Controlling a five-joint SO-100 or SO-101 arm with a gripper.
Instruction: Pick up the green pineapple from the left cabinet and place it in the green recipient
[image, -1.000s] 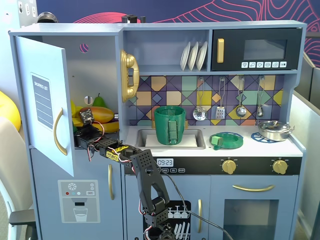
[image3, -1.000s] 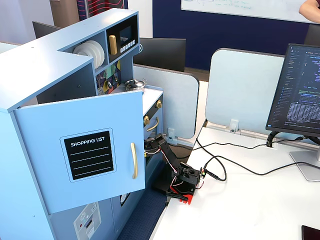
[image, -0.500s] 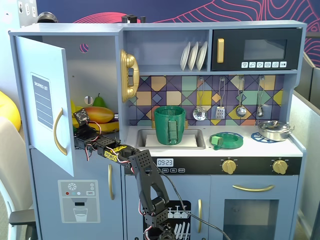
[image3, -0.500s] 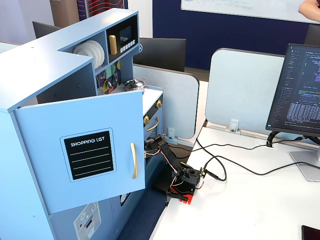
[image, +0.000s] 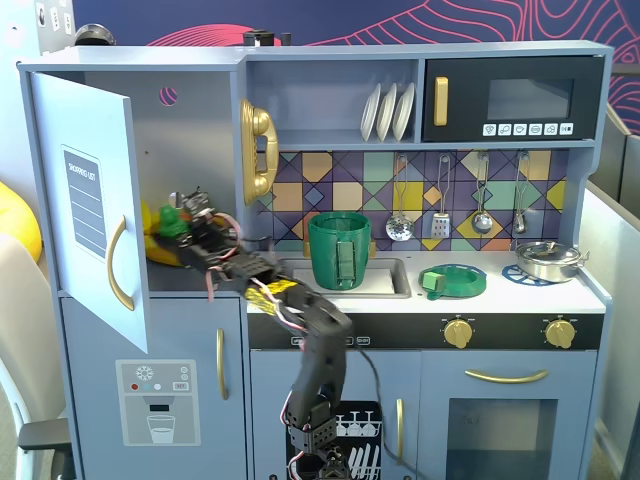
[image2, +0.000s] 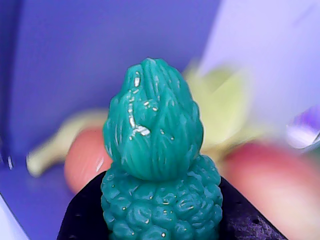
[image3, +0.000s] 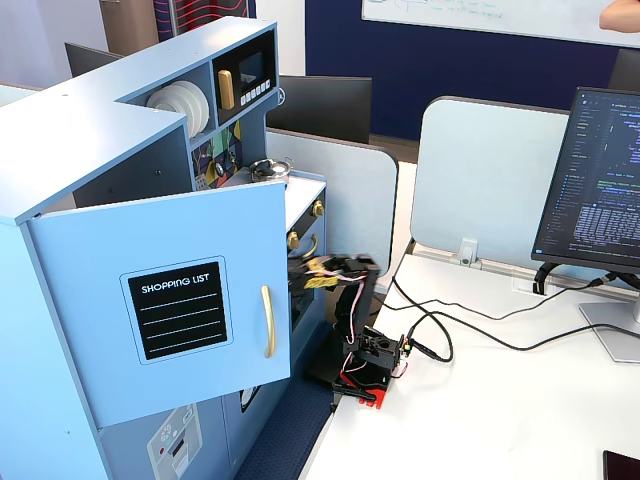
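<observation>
Gripping the green pineapple (image2: 161, 170), the hand (image: 183, 226) reaches inside the left cabinet (image: 95, 215).

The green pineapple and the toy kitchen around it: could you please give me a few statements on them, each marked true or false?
1. The small dark green toy pineapple sits between the gripper fingers. True.
2. The light blue-grey cabinet door with the gold handle is closed. False: it stands swung open.
3. The tall dark green ribbed cup already holds the pineapple. False: the pineapple is at the cabinet opening, in the gripper.
4. The cup stands at the sink, left of the flat green round dish in a fixed view. True.
5. The arm reaches into the black-fronted microwave. False: it reaches into the open cabinet.
</observation>
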